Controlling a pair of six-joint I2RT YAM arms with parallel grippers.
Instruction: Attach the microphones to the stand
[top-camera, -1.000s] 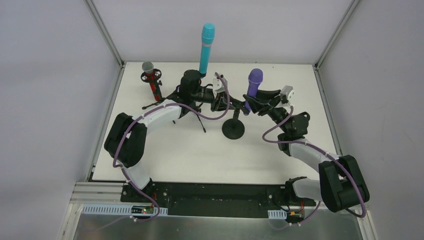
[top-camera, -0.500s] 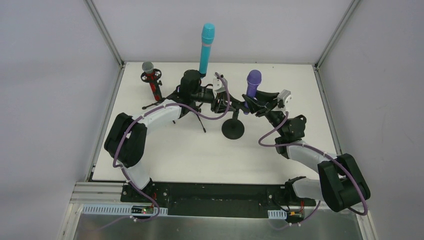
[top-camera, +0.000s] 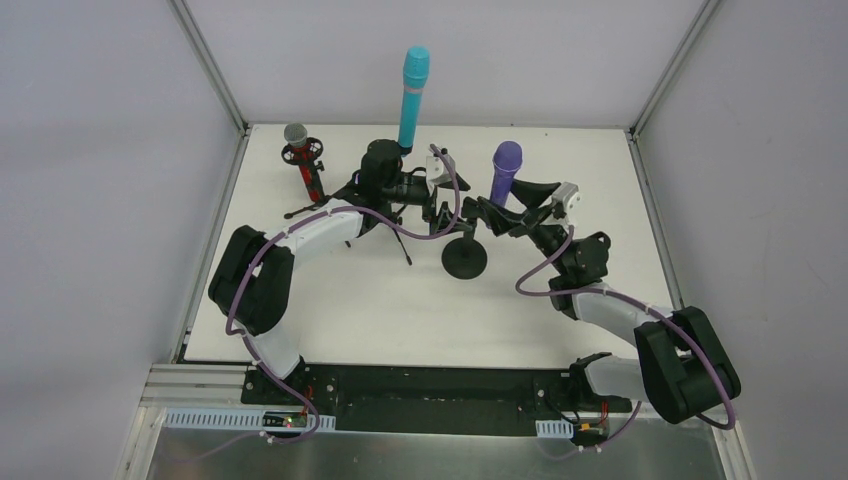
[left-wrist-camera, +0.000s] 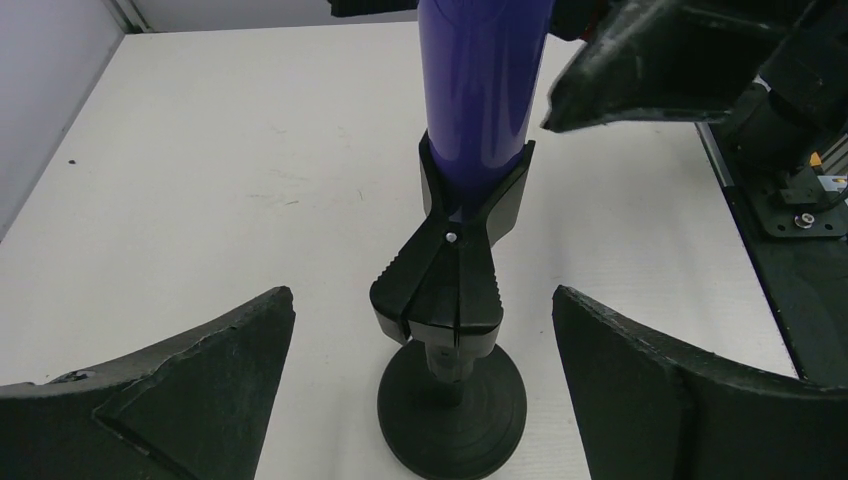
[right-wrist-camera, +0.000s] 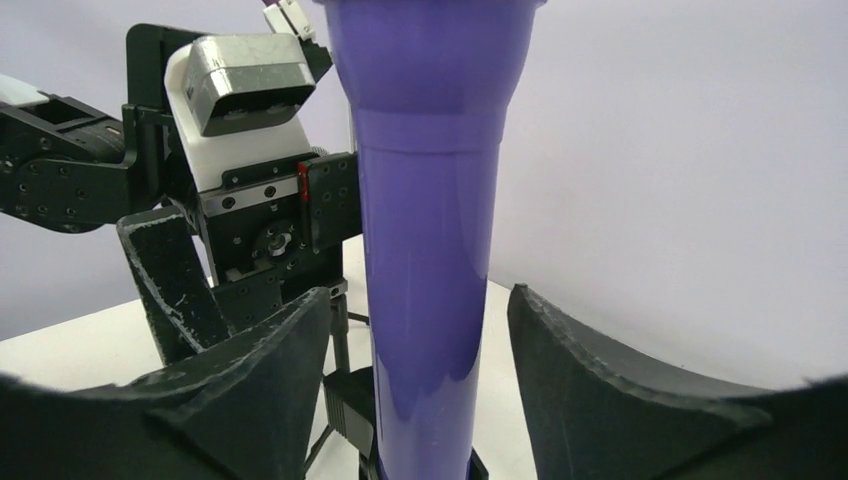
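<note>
White bench (top-camera: 350, 300) lay between pale grey panels. The purple microphone (top-camera: 505, 170) (left-wrist-camera: 480, 90) (right-wrist-camera: 425, 250) stood upright toward the far edge, right of the middle, its lower body seated in the forked black clip (left-wrist-camera: 450, 285) of the stand (top-camera: 466, 258) (left-wrist-camera: 452, 415). The stand's round base rested flat on the bench nearer the middle.

The right gripper (top-camera: 512, 205) (right-wrist-camera: 418, 298) was released, with one finger on each side of the purple body and a thin gap showing at both. The left gripper (top-camera: 440, 205) (left-wrist-camera: 422, 300) was spread wide too. Its fingers (left-wrist-camera: 190, 385) flanked the clip and the stand's stem, well apart from either, gripping nothing.

Behind the left arm, near the middle of the far edge, the cyan microphone (top-camera: 412, 95) rose upright, and its foot was hidden by the arm. By the far left corner the red microphone (top-camera: 308, 172) stood with its grey mesh head up, a black ring (top-camera: 303, 152) around its upper body.
</note>
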